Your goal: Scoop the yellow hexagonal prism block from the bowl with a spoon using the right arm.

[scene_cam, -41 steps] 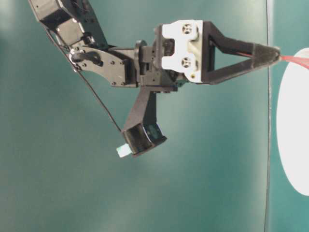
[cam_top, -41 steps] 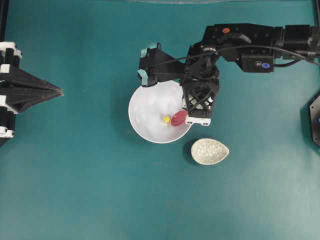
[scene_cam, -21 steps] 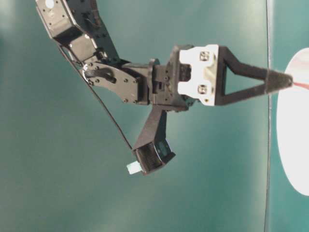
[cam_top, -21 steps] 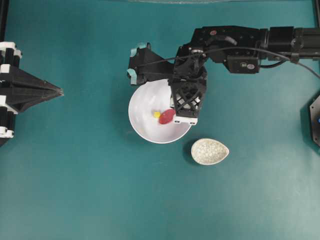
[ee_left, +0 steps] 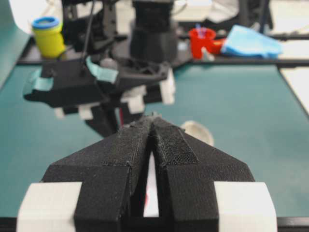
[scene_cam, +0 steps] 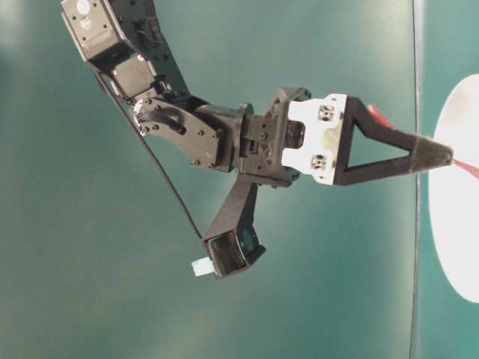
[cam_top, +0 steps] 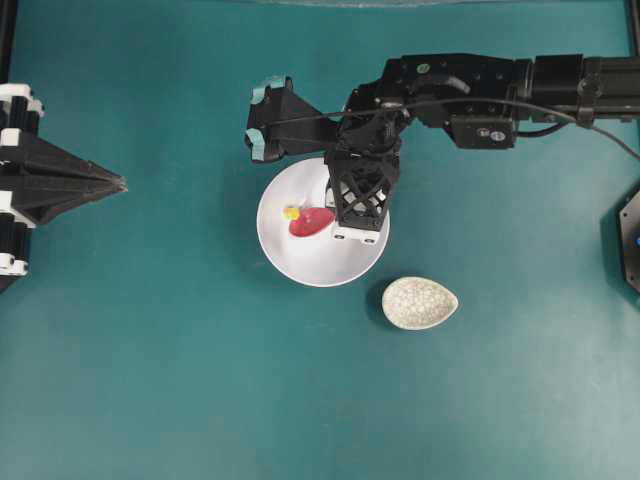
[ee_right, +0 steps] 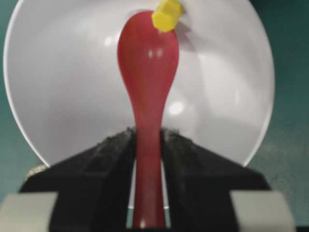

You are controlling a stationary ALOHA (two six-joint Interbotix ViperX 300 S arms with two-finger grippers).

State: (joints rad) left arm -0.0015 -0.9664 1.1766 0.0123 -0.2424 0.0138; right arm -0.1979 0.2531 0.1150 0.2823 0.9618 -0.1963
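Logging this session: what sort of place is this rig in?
Probably a robotics lab bench: a teal mat under two arms, a staged bowl with spoon, and cluttered shelving behind.

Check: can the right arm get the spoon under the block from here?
Probably yes. The right gripper holds the spoon with its tip touching the block inside the bowl; nothing lies between them, though the block sits at the tip's edge.

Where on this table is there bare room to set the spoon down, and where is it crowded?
Bare mat lies below the bowl and spoon rest, and between the bowl and the left gripper. It is crowded over the bowl, where the right gripper holds the spoon.
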